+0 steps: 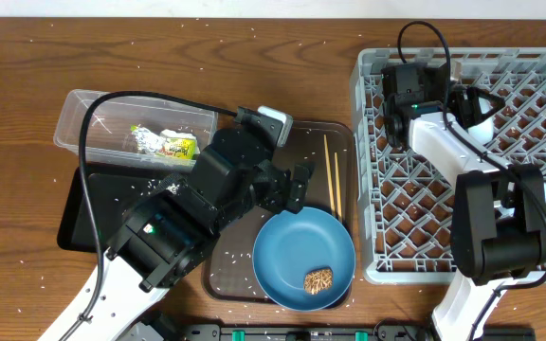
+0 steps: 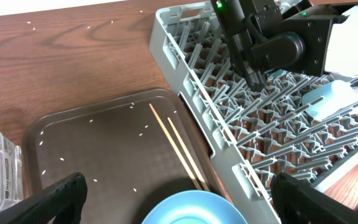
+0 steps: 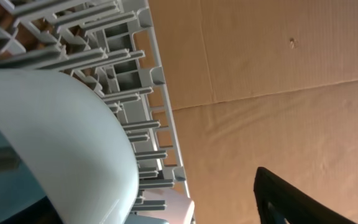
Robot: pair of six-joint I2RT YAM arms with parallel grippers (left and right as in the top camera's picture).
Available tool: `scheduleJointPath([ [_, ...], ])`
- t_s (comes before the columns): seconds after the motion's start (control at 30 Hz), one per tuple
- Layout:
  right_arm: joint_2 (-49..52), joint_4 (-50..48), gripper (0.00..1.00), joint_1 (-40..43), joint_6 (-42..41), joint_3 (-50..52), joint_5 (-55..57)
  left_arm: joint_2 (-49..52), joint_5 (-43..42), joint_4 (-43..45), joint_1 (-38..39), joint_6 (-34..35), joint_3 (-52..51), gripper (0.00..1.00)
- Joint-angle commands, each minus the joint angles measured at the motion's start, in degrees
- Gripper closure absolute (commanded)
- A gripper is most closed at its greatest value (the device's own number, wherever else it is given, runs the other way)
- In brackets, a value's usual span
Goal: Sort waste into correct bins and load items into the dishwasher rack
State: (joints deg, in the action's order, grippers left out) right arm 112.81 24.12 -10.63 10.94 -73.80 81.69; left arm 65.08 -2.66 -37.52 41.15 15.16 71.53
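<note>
Left wrist view is showing the left pincer (image 2: 179, 190), fingers wide apart, hanging over the large round blue plate (image 2: 194, 210). Beyond, the pair of thin wooden chopsticks (image 2: 178, 149) is lying on the dark brown serving tray (image 2: 98, 143) beside the large grey plastic rack (image 2: 229, 134). Farther off, the light blue cup (image 2: 331, 99) is lying in the rack by the right pincer (image 1: 477, 109), whose grip I cannot tell.
</note>
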Motion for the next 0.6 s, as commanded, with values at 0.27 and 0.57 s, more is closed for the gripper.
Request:
scheduleJointPath([
  [0.27, -2.69, 2.10, 0.21, -0.70, -0.59, -0.24, -7.69, -0.72, 0.09, -0.17, 0.09, -0.11, 0.70, 0.05],
  [0.57, -11.43, 7.67, 0.16, -0.70, -1.36, -0.26, -34.88, -0.72, 0.09, -0.20, 0.09, -0.11, 0.70, 0.05],
])
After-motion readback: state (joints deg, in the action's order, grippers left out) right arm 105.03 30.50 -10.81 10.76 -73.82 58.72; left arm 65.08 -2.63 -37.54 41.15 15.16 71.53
